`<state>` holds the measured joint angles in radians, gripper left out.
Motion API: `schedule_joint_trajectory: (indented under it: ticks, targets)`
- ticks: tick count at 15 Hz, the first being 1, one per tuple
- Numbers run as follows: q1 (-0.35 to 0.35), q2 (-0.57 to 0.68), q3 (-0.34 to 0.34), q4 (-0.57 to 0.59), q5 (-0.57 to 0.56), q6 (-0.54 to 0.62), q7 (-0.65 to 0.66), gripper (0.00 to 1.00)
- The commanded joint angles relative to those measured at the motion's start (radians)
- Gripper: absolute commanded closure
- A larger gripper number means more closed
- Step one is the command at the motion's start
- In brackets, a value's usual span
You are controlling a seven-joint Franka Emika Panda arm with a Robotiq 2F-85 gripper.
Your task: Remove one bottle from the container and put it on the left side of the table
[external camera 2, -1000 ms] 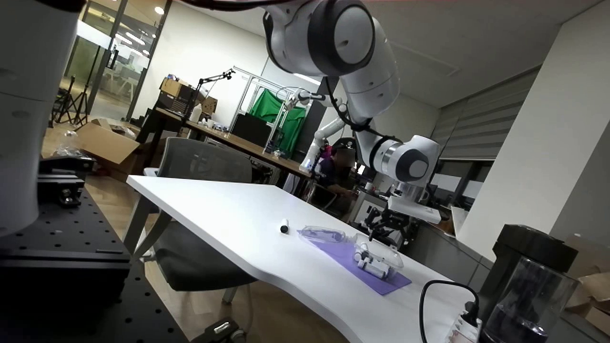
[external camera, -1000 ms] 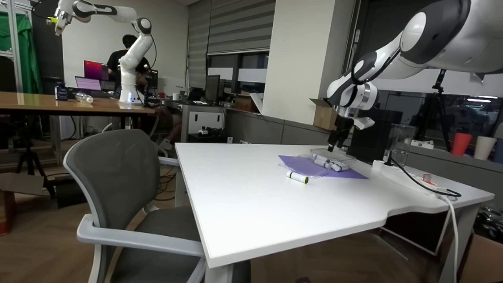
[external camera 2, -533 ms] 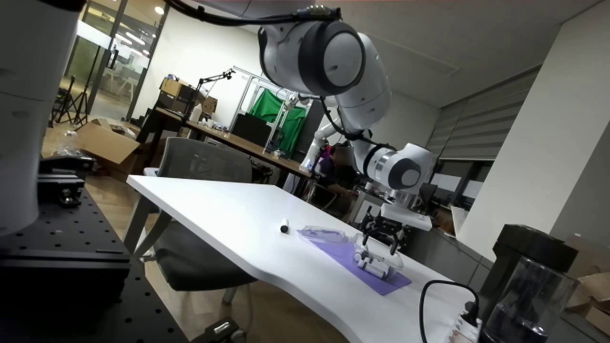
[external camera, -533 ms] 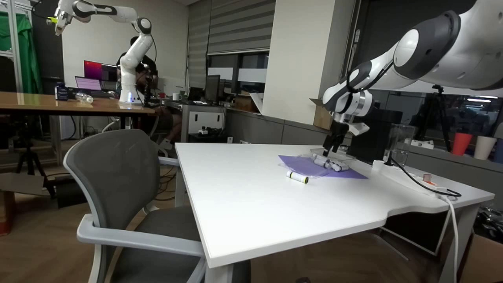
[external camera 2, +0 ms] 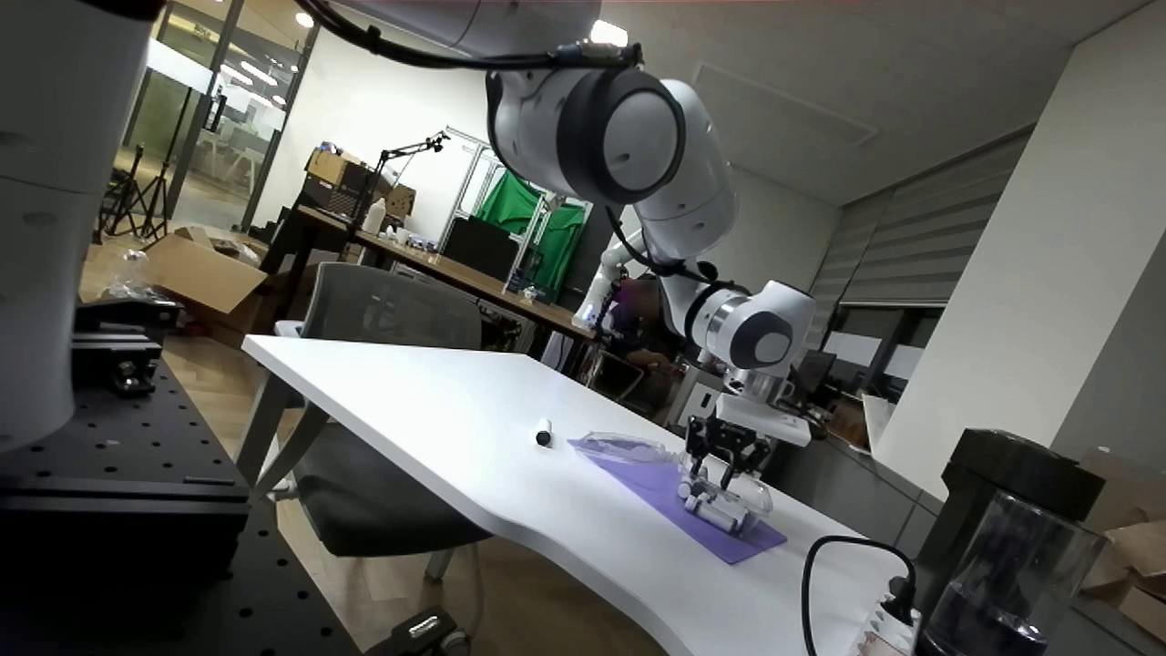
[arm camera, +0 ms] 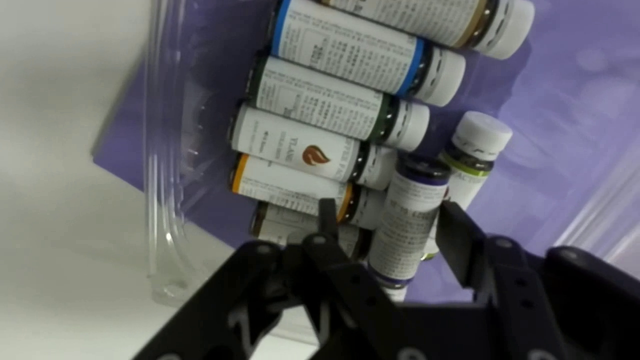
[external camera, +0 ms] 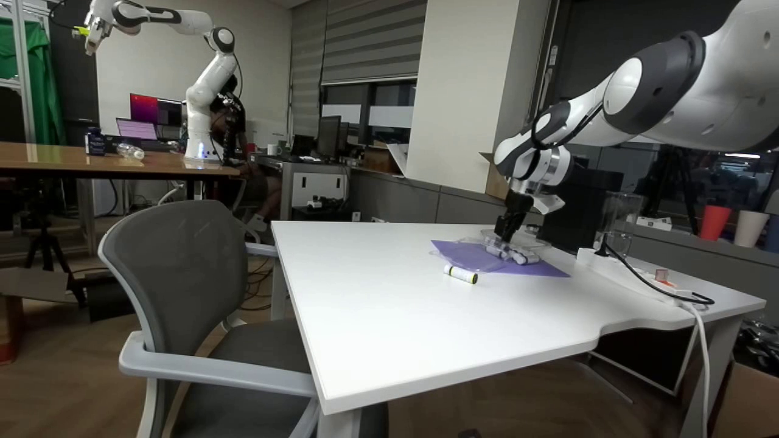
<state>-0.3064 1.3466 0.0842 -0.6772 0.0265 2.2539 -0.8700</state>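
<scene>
Several small bottles with white caps lie in the clear plastic container (arm camera: 162, 150), seen from above in the wrist view. One purple-banded bottle (arm camera: 407, 220) lies crosswise over others, between the fingers of my gripper (arm camera: 384, 210). The right fingertip is close against its side, perhaps touching; a gap separates the left finger from it. The jaws stand partly apart. In both exterior views the gripper (external camera 2: 710, 476) reaches down into the container from above. Another bottle (external camera: 461, 274), white with a dark end, lies outside the container on the white table (external camera: 365, 298).
Under the container is a purple mat (external camera 2: 651, 487), with a clear plastic lid (external camera 2: 624, 446) on it. A white power strip (external camera: 627, 277) with a black cable lies near the table's edge. A grey chair (external camera: 182, 280) stands against the table.
My gripper has come down from above the container to the bottles inside it. Its jaws have drawn closer together. The bottle out on the table has not moved.
</scene>
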Motion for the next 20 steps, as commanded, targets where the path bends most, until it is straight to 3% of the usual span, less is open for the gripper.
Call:
schedule_joint_trajectory:
  ticks: [1, 4, 13, 20]
  targets:
    - [0.001, 0.032, 0.015, 0.071, 0.014, -0.018, 0.006, 0.75]
    - [0.0, 0.031, 0.024, 0.071, 0.024, -0.02, 0.006, 0.95]
    - [0.033, -0.082, 0.024, 0.043, 0.017, -0.089, 0.026, 0.94]
    - [0.104, -0.165, 0.039, -0.006, 0.002, -0.1, -0.056, 0.94]
